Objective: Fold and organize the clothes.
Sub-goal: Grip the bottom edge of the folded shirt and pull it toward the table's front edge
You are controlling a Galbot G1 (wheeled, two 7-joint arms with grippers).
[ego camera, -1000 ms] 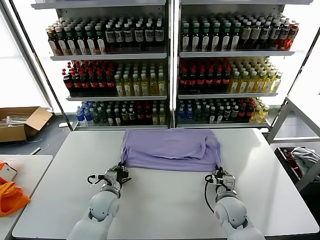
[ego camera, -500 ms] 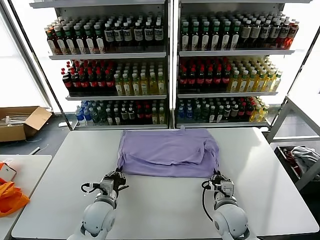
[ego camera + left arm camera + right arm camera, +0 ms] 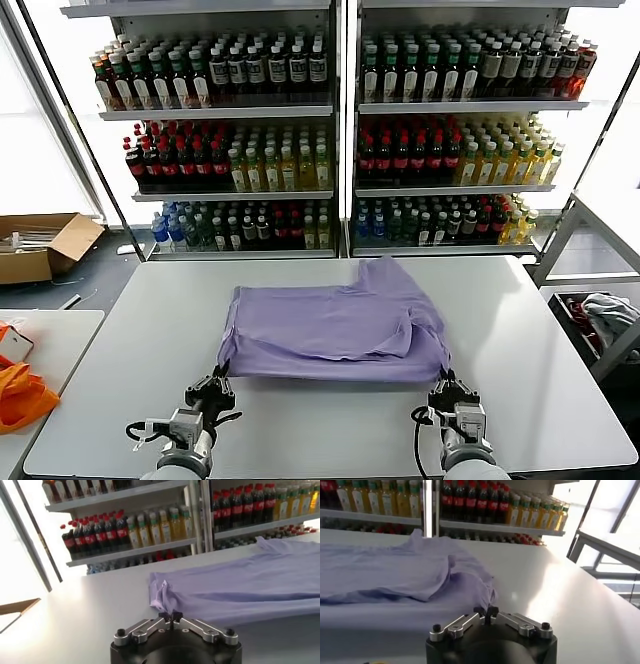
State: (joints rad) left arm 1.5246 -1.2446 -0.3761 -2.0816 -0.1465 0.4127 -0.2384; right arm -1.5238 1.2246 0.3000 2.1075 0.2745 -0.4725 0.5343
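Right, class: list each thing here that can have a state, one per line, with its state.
T-shirt: partly folded, near edge lifted off the table, near corners pinched.
Left gripper: shut on the T-shirt's near left corner.
Right gripper: shut on the near right corner.
Cardboard box: open, on the floor.

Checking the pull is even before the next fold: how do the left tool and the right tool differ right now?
The left tool pinches the T-shirt at its near left corner; the right tool pinches the near right corner. Cloth by the left tool is bunched and lifted, while cloth by the right tool is bunched under a folded-over layer. Both are shut on the hem, low over the white table, at about the same depth.
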